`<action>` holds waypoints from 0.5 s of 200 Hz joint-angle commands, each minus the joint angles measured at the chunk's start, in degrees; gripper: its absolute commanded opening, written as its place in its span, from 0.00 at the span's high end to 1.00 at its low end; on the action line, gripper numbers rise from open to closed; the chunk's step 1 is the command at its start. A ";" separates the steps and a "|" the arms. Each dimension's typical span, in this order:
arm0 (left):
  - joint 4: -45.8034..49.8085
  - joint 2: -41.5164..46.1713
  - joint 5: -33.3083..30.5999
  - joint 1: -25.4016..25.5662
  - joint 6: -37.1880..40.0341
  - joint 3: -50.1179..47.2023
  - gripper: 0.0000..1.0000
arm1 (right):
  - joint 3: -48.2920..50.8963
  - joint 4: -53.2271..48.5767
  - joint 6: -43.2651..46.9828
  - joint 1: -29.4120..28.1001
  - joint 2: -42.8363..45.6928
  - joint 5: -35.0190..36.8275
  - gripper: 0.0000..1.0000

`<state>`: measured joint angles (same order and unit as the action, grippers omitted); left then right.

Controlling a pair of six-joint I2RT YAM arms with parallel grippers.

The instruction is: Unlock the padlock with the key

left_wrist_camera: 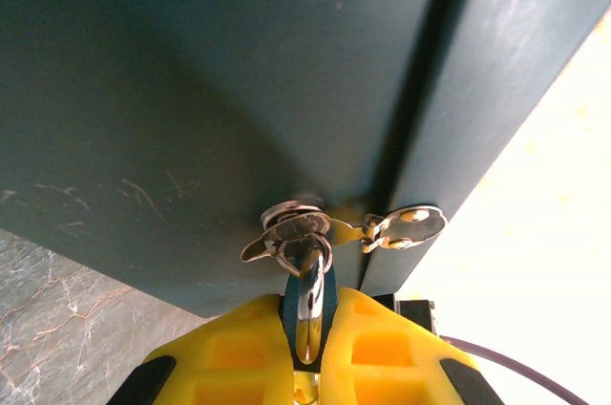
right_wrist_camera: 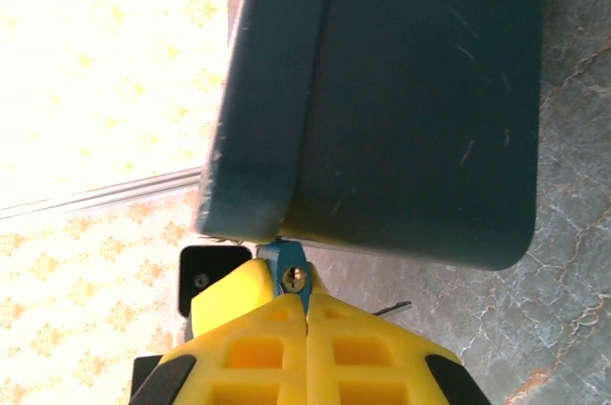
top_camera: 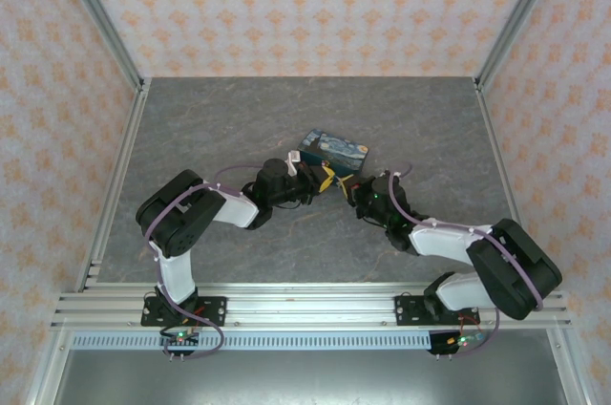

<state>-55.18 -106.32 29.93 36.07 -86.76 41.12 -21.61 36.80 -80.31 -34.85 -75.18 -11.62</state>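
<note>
Left end effector [left_wrist_camera: 311, 329] pinches the padlock [left_wrist_camera: 309, 290] under the box [left_wrist_camera: 191, 90]. Right end effector [right_wrist_camera: 304, 302] is fully closed beside it, the key probably inside. I fear a misaligned twist bends the key.

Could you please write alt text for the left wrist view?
The left gripper is shut on the small dark-blue padlock, whose silver shackle runs up to a metal hasp on the dark box above. Grey marbled table shows at lower left.

Overhead view; wrist close-ups sharing box [top_camera: 334, 151]
</note>
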 commanded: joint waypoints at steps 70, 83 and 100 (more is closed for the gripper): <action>-4.30 0.15 -0.93 0.49 0.19 -0.21 1.00 | -0.89 -0.17 1.12 -0.36 -1.02 1.34 1.00; -4.32 0.15 -0.88 0.49 0.19 -0.26 1.00 | -1.05 0.19 1.15 -0.34 -1.48 1.20 1.00; -4.32 0.24 -0.93 0.51 0.19 -0.25 1.00 | -1.20 0.68 0.93 -0.31 -2.07 1.16 1.00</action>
<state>-55.18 -106.32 29.74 36.07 -86.76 41.12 -21.61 36.42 -80.12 -34.85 -76.23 -11.33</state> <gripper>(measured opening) 0.085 0.043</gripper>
